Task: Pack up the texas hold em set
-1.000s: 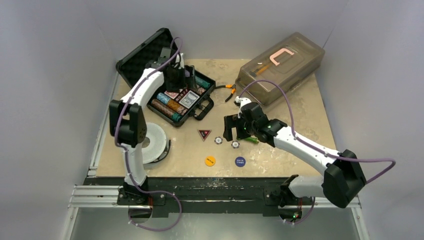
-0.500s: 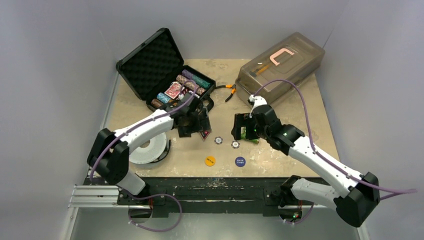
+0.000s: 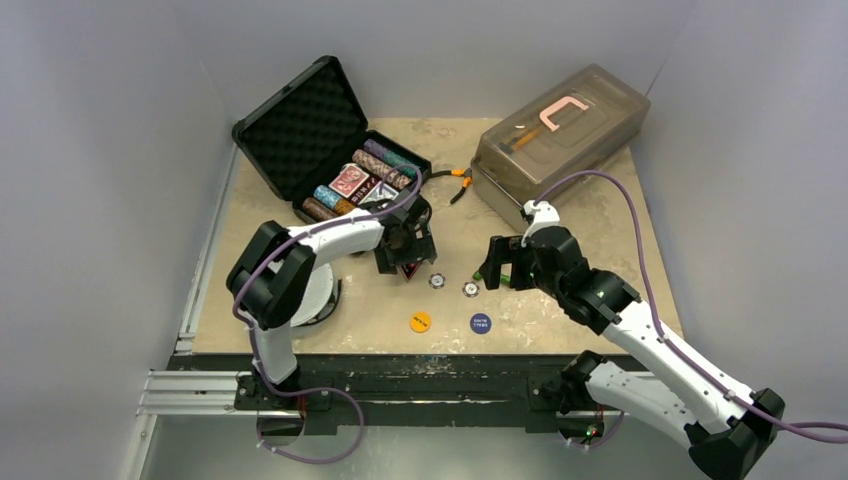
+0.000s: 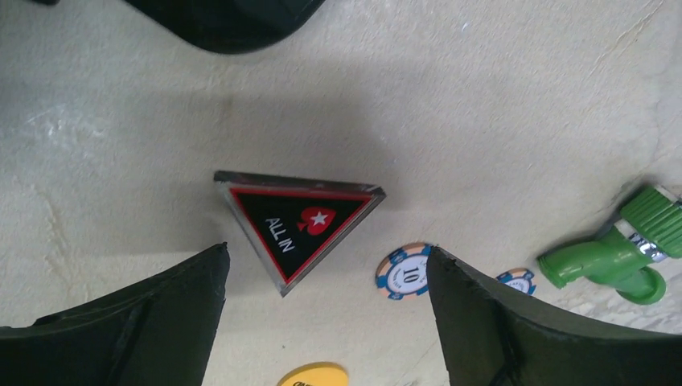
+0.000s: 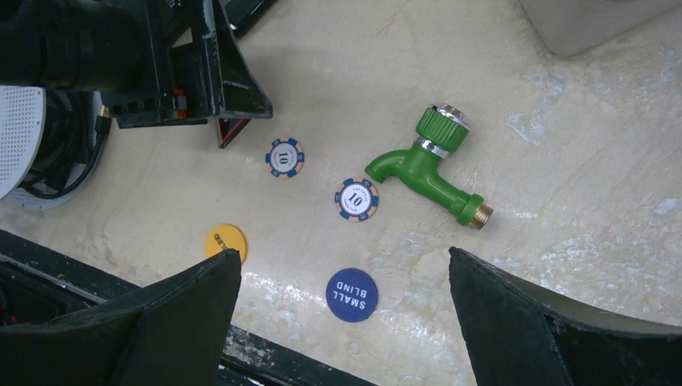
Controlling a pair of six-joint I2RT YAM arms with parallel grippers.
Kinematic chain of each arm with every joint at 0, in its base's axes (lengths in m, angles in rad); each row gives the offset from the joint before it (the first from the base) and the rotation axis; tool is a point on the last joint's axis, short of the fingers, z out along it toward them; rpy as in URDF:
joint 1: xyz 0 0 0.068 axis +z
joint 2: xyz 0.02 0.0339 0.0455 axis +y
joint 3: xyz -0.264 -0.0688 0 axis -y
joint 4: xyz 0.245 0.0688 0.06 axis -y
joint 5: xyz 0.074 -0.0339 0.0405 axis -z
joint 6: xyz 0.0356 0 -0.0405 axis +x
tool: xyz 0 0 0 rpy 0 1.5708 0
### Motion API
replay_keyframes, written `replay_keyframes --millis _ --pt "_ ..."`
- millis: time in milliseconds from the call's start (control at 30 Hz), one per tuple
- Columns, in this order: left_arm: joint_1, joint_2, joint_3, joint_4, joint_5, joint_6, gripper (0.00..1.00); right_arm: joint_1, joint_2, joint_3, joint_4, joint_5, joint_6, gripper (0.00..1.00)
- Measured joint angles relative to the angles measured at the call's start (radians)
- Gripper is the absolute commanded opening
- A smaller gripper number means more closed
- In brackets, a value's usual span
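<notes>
**A:** Left wrist view: is the left hand [image 4: 326, 248] gripping the triangle marker [image 4: 299, 225]?

**B:** No. Its fingers are spread wide and empty. The marker lies flat on the tabletop [image 4: 482, 96] at mid-frame, untouched.

**A:** And the right hand [image 5: 344, 252]?

**B:** It is wide open too and holds nothing, hovering over two chips [image 5: 285, 158] and a green tap [image 5: 424, 165]. The case [image 3: 330, 150] lies open at the upper left of the top view.

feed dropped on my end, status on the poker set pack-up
Left pincer open over the all-in triangle, nothing gripped. Right pincer open above two loose chips. Case open, lid up. Green faucet lies beside the chips.
</notes>
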Motion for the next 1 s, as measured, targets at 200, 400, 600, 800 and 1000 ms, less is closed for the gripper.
replay_keyframes --millis 200,400,600,800,1000 --pt "-0.009 0.069 0.082 -0.038 -0.037 -0.041 0.79 0.000 -0.002 -0.006 -0.006 0.000 0.002 0.99" --pt "-0.031 0.117 0.163 -0.135 -0.093 -0.075 0.76 0.000 -0.002 -0.008 -0.006 0.000 0.002 0.99" --pt "-0.044 0.153 0.210 -0.187 -0.127 -0.095 0.74 0.000 -0.002 -0.008 -0.006 0.000 0.002 0.99" --pt "-0.045 0.172 0.220 -0.208 -0.138 -0.100 0.76 0.000 -0.006 -0.011 -0.006 0.000 0.002 0.99" --pt "-0.046 0.183 0.232 -0.223 -0.145 -0.093 0.66 0.000 -0.008 -0.012 -0.005 0.000 0.002 0.99"
